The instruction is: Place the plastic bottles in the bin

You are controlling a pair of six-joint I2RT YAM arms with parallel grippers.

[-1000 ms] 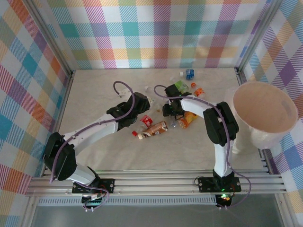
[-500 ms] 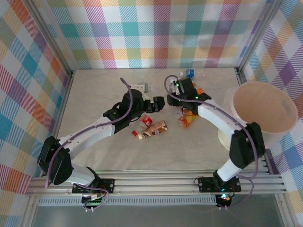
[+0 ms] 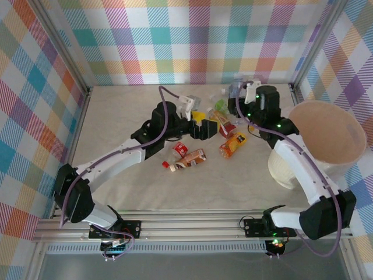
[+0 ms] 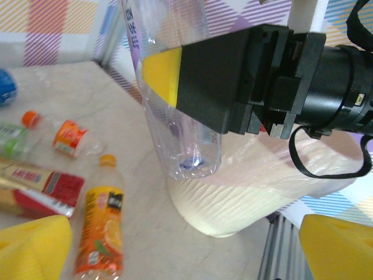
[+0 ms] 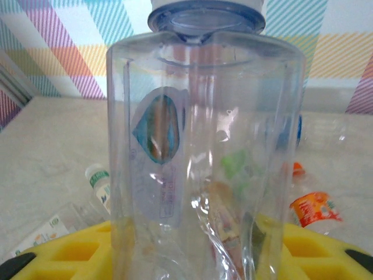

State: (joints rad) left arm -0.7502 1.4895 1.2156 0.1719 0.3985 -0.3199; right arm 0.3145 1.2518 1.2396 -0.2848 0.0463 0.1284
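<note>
Two arms reach over the far half of the desk. The right gripper has its fingers clamped on a clear bottle, one yellow pad pressed flat against its side. It holds the bottle up off the desk toward the far right corner, near the bin but short of its rim. The bin, a wide cream bucket with a pinkish-tan inside, stands at the right edge of the desk. The left gripper hovers over the middle of the far half, its yellow-tipped fingers wide apart with nothing between them, pointed toward the held bottle. More bottles lie on the desk around it. An orange juice bottle with an orange cap lies toward the right edge. A red-labelled bottle lies just beyond that one. A brown-labelled bottle with a white cap lies nearer the middle of the desk, with a small red bottle just beside it. A green-labelled bottle lies closer to the far edge.
</note>
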